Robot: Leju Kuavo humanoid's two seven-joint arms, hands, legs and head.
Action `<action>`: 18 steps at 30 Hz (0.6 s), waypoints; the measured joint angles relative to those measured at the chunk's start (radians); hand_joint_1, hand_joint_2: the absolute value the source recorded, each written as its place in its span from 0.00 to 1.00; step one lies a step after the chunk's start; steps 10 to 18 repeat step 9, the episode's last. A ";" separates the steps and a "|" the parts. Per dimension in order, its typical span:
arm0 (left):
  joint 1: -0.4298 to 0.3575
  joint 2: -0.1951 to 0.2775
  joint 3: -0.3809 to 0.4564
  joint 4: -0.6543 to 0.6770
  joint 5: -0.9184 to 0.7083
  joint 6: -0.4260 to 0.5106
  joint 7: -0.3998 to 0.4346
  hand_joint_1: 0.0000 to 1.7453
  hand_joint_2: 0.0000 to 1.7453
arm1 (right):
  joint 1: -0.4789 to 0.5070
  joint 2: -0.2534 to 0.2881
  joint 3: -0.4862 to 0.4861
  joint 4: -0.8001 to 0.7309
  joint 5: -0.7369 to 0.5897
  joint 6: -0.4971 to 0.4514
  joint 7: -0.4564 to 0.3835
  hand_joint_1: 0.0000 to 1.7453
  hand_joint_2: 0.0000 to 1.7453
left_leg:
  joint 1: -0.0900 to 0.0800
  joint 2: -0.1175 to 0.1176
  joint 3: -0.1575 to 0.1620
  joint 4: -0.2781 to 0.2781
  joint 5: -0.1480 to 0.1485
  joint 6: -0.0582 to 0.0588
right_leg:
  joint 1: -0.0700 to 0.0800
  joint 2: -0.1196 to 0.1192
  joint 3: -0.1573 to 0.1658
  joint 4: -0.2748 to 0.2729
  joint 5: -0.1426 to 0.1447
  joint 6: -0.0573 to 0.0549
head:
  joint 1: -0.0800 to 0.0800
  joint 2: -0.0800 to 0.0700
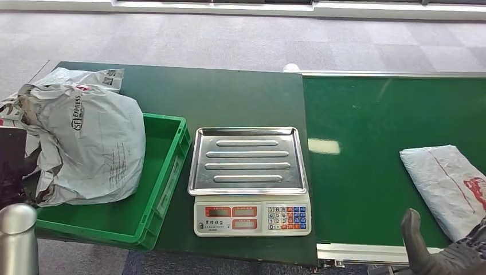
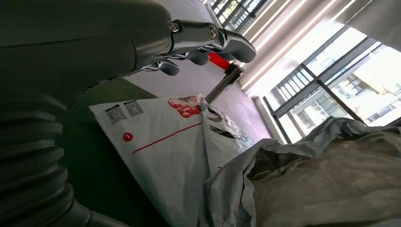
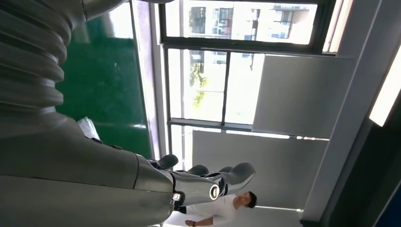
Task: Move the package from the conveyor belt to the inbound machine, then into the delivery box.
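The right hand (image 1: pixel 444 249) had its fingers (image 3: pixel 236 172) apart and empty, at five o'clock on the conveyor belt (image 1: pixel 367 143), just beside the package (image 1: pixel 450 183); the left hand (image 2: pixel 203 40) hung loosely open over bagged parcels (image 1: pixel 86 143) in the green box (image 1: pixel 166 172); the scale (image 1: pixel 249 177) sat at six o'clock.

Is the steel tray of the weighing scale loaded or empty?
Empty. The ribbed steel tray of the white scale is bare; the grey package with red print lies on the green conveyor belt.

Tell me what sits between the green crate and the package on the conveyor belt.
In the head view, the weighing scale, its tray empty, lies between the green crate and the package, then bare belt.
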 joint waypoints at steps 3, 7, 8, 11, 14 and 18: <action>0.055 0.020 0.051 0.017 0.145 -0.034 -0.090 0.00 1.00 | 0.014 -0.002 0.000 0.001 -0.007 0.000 -0.006 0.00 1.00 | 0.000 0.002 0.000 0.000 0.000 0.000 | 0.000 0.002 -0.001 0.000 0.000 0.000 | 0.000 0.000; 0.140 0.028 0.106 -0.001 0.322 -0.071 -0.188 0.00 1.00 | 0.036 -0.002 -0.005 0.001 -0.027 0.000 -0.021 0.00 1.00 | 0.000 0.002 0.000 0.000 -0.001 -0.001 | 0.000 0.002 -0.002 0.000 -0.001 -0.001 | 0.000 0.000; 0.156 0.028 0.114 -0.008 0.337 -0.073 -0.193 0.00 1.00 | 0.039 -0.002 -0.006 0.001 -0.029 -0.001 -0.022 0.00 1.00 | 0.000 0.002 0.000 0.000 -0.001 -0.001 | 0.000 0.001 -0.002 0.000 -0.001 -0.001 | 0.000 0.000; 0.163 0.028 0.118 -0.012 0.341 -0.073 -0.194 0.00 1.00 | 0.041 -0.003 -0.008 0.001 -0.030 -0.001 -0.023 0.00 1.00 | 0.000 0.002 0.000 0.000 -0.001 -0.001 | 0.000 0.001 -0.002 0.000 -0.001 -0.001 | 0.000 0.000; 0.163 0.028 0.118 -0.012 0.341 -0.073 -0.194 0.00 1.00 | 0.041 -0.003 -0.008 0.001 -0.030 -0.001 -0.023 0.00 1.00 | 0.000 0.002 0.000 0.000 -0.001 -0.001 | 0.000 0.001 -0.002 0.000 -0.001 -0.001 | 0.000 0.000; 0.163 0.028 0.118 -0.012 0.341 -0.073 -0.194 0.00 1.00 | 0.041 -0.003 -0.008 0.001 -0.030 -0.001 -0.023 0.00 1.00 | 0.000 0.002 0.000 0.000 -0.001 -0.001 | 0.000 0.001 -0.002 0.000 -0.001 -0.001 | 0.000 0.000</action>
